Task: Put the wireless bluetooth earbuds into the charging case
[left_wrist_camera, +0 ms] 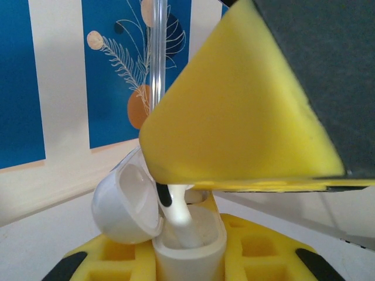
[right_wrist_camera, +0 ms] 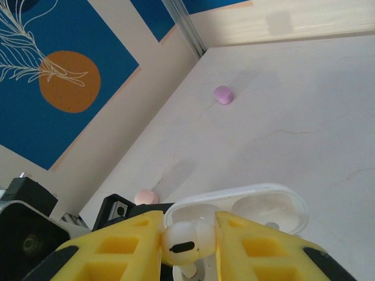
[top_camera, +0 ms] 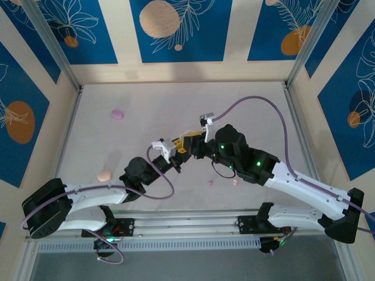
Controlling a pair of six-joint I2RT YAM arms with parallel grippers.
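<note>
Pale tabletop [top_camera: 246,93], blue leaf-print walls [top_camera: 105,29] | right gripper [right_wrist_camera: 187,231] pinching white earbud [right_wrist_camera: 183,241], stem down inside open charging case [left_wrist_camera: 190,252] | left gripper [left_wrist_camera: 187,266] clamped round case body, lid swung open | arms reaching inward, wrists meeting mid-table | purple bud [top_camera: 210,182], pink bud [top_camera: 235,181] loose on table beside right arm

The charging case [left_wrist_camera: 188,252] is smooth white plastic with a gloss finish; the inside of its open lid [left_wrist_camera: 123,202] shows a soft sheen. The earbud [right_wrist_camera: 183,239] at the case's opening is glossy white plastic with a black insert. The fingers [right_wrist_camera: 120,249] of the right gripper [right_wrist_camera: 188,221] and the left gripper [left_wrist_camera: 187,260], flanking the case, are matt yellow plastic. The table [right_wrist_camera: 304,134] beneath the case is matt off-white with faint hairline veins. The purple pod [right_wrist_camera: 223,94] beyond the case looks matt.
</note>
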